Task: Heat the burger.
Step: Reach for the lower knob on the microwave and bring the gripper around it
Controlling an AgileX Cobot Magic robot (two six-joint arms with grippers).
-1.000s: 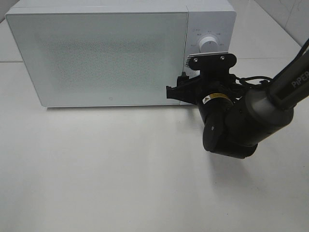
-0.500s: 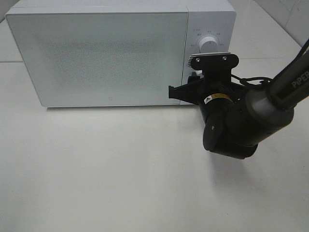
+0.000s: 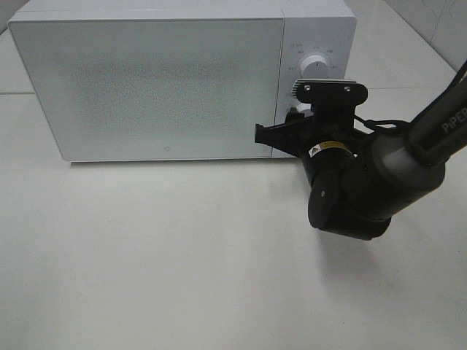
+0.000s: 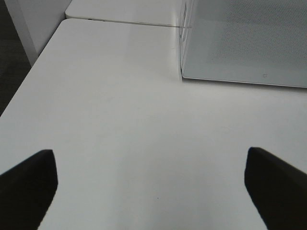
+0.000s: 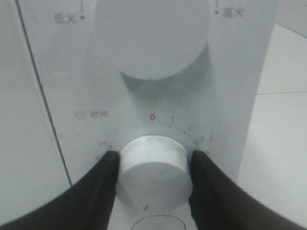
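Since a second ago the right gripper [image 5: 153, 164] has edged rightward along the microwave's [image 3: 168, 87] control panel and narrowed, and its jaws now pinch the lower dial [image 5: 151, 182] from both sides. The left gripper [image 4: 151, 179] hangs spread wide, holding nothing, over the tabletop [image 3: 182, 262] near its left edge. The microwave stands at the far edge with its door [image 3: 146, 80] closed. The burger shows in no view, so its place cannot be told.
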